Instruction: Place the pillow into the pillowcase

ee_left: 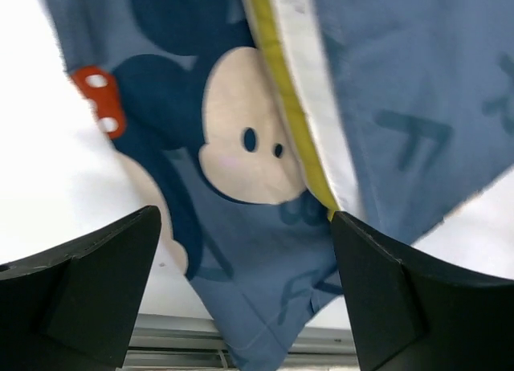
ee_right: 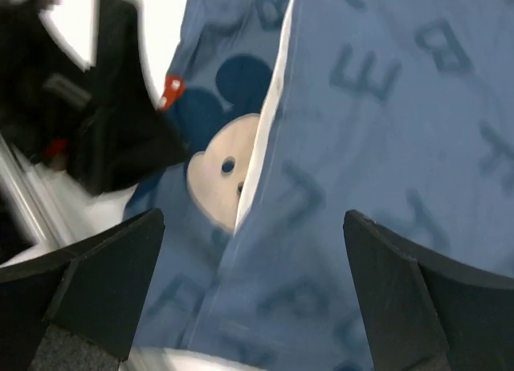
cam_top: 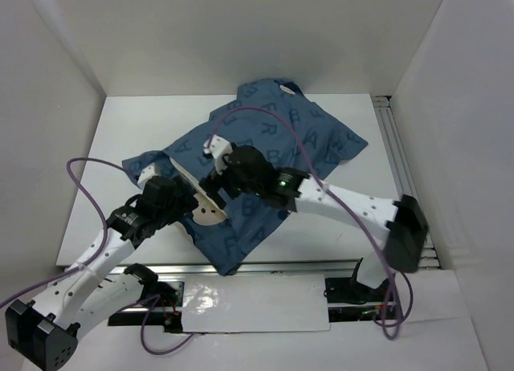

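Blue pillowcase (cam_top: 321, 138), long axis near-left to far-right

A white table (cam_top: 120, 138) stands inside plain white walls (cam_top: 241, 34). A side rail (cam_top: 395, 146) of silvery metal runs along its right edge, and a front rail (cam_top: 305, 267) lines the near edge (both look slotted). Just before that lies a glossy white sheet (cam_top: 257, 303), slightly wrinkled.

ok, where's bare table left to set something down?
Bare table runs along the left wall beside the pillowcase, and in the back-right corner between pillowcase and side rail. There's a broad area front right, under the right arm. The centre is crowded: left gripper and right gripper, both open, hang over it.
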`<state>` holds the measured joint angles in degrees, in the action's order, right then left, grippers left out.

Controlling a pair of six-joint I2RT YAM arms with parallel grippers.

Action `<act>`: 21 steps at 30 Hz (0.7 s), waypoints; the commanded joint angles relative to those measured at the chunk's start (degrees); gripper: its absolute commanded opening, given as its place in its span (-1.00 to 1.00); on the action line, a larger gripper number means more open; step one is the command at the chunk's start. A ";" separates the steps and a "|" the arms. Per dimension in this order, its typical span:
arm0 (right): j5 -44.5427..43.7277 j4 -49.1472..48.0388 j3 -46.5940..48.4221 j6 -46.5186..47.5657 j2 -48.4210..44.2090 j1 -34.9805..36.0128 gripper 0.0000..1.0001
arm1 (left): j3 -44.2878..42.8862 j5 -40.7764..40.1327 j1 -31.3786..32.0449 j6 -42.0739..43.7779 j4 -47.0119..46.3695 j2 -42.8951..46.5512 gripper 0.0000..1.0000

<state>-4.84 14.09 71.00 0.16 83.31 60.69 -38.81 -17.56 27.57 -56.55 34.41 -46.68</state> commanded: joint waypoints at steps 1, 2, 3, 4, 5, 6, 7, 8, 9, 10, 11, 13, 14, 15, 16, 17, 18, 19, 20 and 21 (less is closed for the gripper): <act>1.85 3.12 11.21 8.61 12.64 -1.36 1.00 | -0.48 -2.39 -2.87 -4.88 3.81 0.88 1.00; 1.85 4.36 13.87 10.02 15.45 -1.36 1.00 | -0.48 -2.39 -3.48 -4.88 3.82 1.75 1.00; -0.15 5.76 16.25 11.77 20.96 -1.36 1.00 | 0.30 -2.39 -4.53 -4.88 3.82 3.94 1.00; -0.86 6.30 18.36 12.49 23.45 -1.36 1.00 | 0.92 -2.39 -4.55 -4.18 3.82 5.00 1.00; -0.87 6.30 22.04 12.49 25.92 -2.75 1.00 | 1.54 -2.39 -5.24 -4.18 3.82 5.97 1.00; -1.57 6.30 23.64 12.49 30.38 -3.46 1.00 | 2.32 -2.91 -5.25 -4.70 3.82 6.68 1.00; -1.05 7.61 25.22 12.49 32.60 -4.08 1.00 | 2.33 -2.92 -5.25 -4.70 3.82 7.21 1.00; -1.05 8.23 28.02 12.49 34.62 -5.30 1.00 | 2.33 -2.92 -5.25 -4.70 3.82 7.21 1.00; -1.05 8.85 29.18 12.49 36.47 -5.92 1.00 | 2.33 -2.39 -5.25 -4.70 3.82 7.21 1.00; -2.18 10.42 30.32 12.49 39.97 -5.93 1.00 | 2.33 -2.39 -5.25 -4.70 3.82 5.82 1.00; -3.06 10.43 31.12 12.49 41.39 -6.45 1.00 | 2.33 -2.39 -5.25 -4.18 3.82 5.20 1.00; -6.47 10.43 31.13 12.49 44.90 -6.46 0.97 | 1.72 -0.64 -5.25 -2.17 2.51 4.14 1.00; -8.32 9.91 31.65 11.97 45.71 -6.46 0.90 | 1.20 -0.63 -5.25 -1.55 1.89 3.35 1.00; -10.17 9.91 31.65 11.09 46.41 -6.98 0.66 | 1.19 0.33 -5.25 -0.93 0.58 3.35 1.00; -13.06 9.91 32.18 10.56 46.42 -6.98 0.37 | 1.19 0.94 -5.25 -0.06 0.04 2.74 1.00; -14.39 9.39 32.18 9.78 46.42 -6.98 -0.18 | 1.19 0.95 -5.25 0.48 -0.83 2.73 1.00; -15.36 8.77 31.66 8.98 45.64 -7.59 -0.44 | 1.19 1.47 -5.25 1.18 -1.80 2.03 1.00; -14.33 7.63 30.61 8.19 42.93 -8.12 -0.76 | 1.19 2.87 -5.25 3.18 -4.68 1.42 1.00; -13.45 6.75 30.60 7.05 41.08 -8.13 -1.00 | 1.71 3.75 -5.25 4.34 -6.45 1.41 1.00; -12.40 5.53 28.51 5.74 38.97 -8.82 -1.00 | 1.72 4.81 -5.25 5.65 -8.64 0.54 0.93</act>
<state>-14.31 19.86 101.82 9.50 126.74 54.76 -36.69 -15.77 22.55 -55.90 33.93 -45.10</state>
